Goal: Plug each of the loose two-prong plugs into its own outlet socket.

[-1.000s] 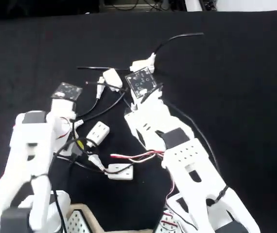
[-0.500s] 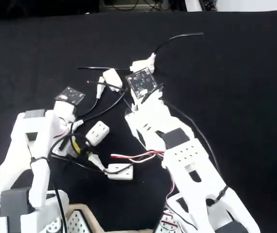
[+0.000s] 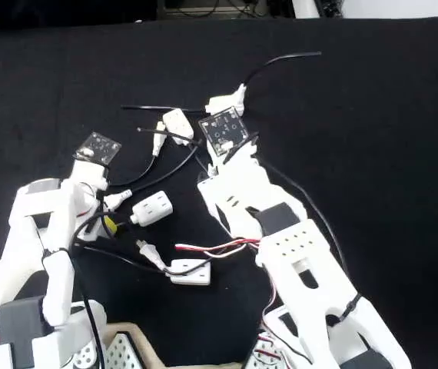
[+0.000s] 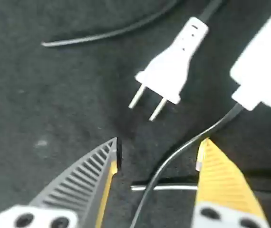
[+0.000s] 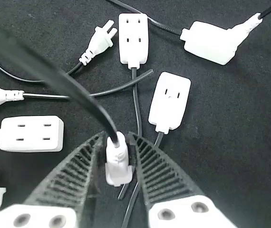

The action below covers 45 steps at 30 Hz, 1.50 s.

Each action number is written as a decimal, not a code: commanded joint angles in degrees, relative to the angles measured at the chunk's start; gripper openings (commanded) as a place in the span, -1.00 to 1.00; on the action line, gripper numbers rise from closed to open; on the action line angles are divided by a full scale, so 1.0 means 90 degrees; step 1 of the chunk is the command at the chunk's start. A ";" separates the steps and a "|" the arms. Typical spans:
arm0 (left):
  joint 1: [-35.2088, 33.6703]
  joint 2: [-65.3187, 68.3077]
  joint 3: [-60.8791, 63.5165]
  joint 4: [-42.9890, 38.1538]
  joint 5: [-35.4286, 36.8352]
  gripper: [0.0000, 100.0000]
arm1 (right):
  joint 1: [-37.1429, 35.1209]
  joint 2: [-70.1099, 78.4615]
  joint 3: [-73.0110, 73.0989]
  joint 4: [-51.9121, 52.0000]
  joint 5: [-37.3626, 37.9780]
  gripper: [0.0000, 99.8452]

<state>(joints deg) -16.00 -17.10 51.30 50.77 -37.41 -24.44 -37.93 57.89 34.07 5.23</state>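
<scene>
Worktop [image 3: 373,154]: black.
Left end effector [image 4: 159,145]: open; plug [image 4: 171,80] just ahead, prongs pointing back at it.
Right end effector [image 5: 115,137]: grips second plug [image 5: 116,166].

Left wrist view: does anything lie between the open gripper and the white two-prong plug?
Yes, partly. A black cable from the white socket block runs through the left gripper's open gap, short of the plug.

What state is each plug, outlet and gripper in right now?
left gripper, open.
right gripper, shut on held plug.
held plug, gripped, not in any socket.
loose plug, lying unplugged, prongs bare.
double outlet, slots empty.
grounded outlet, empty.
</scene>
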 commanded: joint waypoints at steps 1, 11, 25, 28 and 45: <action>-0.0083 -0.0098 -0.0337 0.0107 -0.0020 -0.47 | 0.0049 -0.0151 -0.0044 -0.0117 -0.0020 -0.98; -0.0122 -0.2120 -0.0161 0.1172 0.1074 -0.53 | -0.0850 -0.0122 -0.0034 -0.0205 -0.0762 -0.98; -0.0972 -0.3028 0.1421 0.0410 0.2012 -0.53 | -0.1446 0.1880 0.0200 -0.2882 -0.1006 -0.98; -0.1021 -0.3028 0.1753 0.0010 0.2061 -0.53 | -0.1475 0.1939 0.0210 -0.2911 -0.1006 -0.98; -0.1021 -0.3028 0.1949 -0.0186 0.2188 -0.53 | -0.1582 0.2672 -0.0063 -0.3214 -0.1407 -0.98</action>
<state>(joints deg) -24.53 -43.12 68.97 50.07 -18.24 -37.71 -14.20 60.35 6.11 -6.81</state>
